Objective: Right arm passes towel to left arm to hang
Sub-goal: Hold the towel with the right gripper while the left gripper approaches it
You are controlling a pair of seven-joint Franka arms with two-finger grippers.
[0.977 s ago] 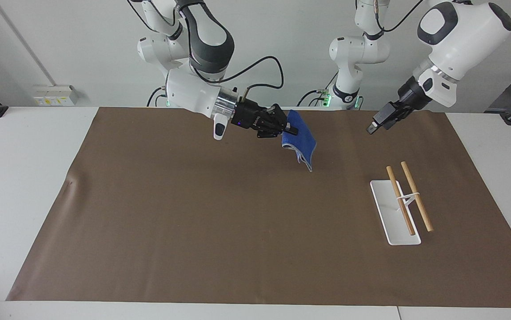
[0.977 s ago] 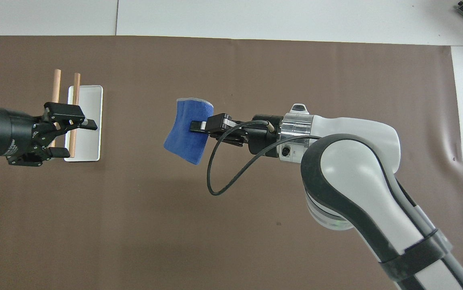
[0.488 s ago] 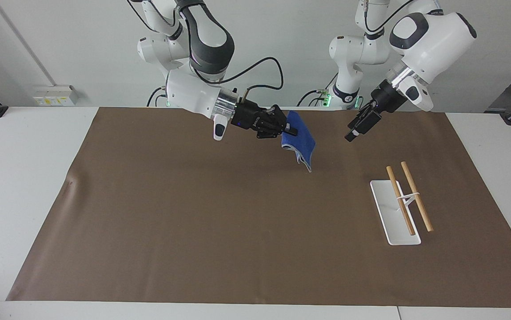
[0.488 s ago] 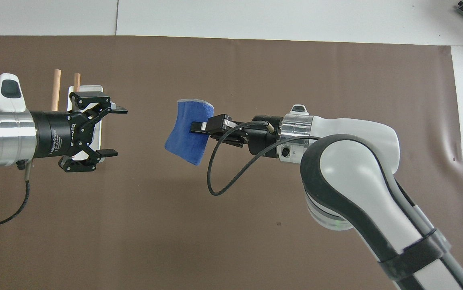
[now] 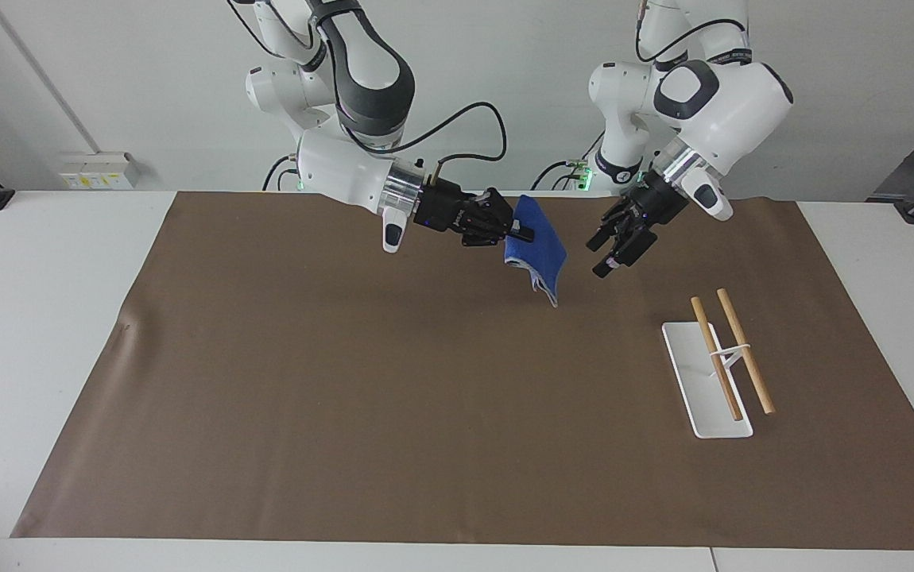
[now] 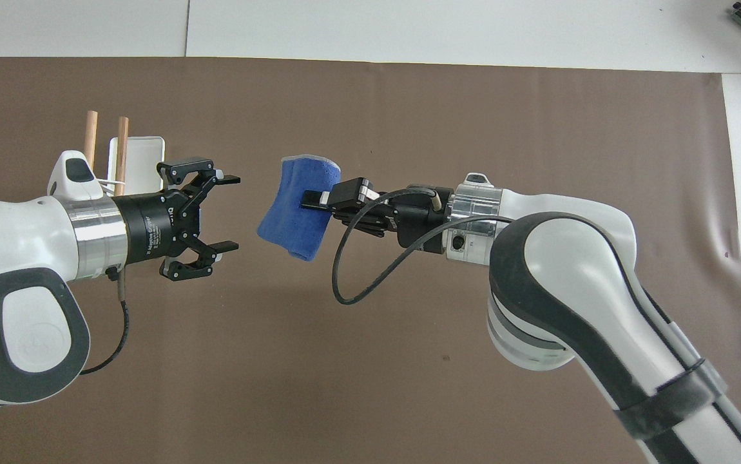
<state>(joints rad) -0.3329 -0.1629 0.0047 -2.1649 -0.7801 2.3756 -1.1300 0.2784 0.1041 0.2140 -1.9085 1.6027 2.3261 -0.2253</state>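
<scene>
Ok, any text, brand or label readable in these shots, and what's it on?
left gripper: white lettering on its black body, too blurred to read.
right gripper: small white print on its black body, too small to read.
towel, brown mat, rack: no text.

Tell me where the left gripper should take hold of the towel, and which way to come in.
Probably the free edge of the towel, the one pointing away from the right gripper, which is shut on the opposite edge. The cloth hangs in the air, broad faces exposed, so the open left gripper can likely come straight in from its own end of the table, one finger on each face.
</scene>
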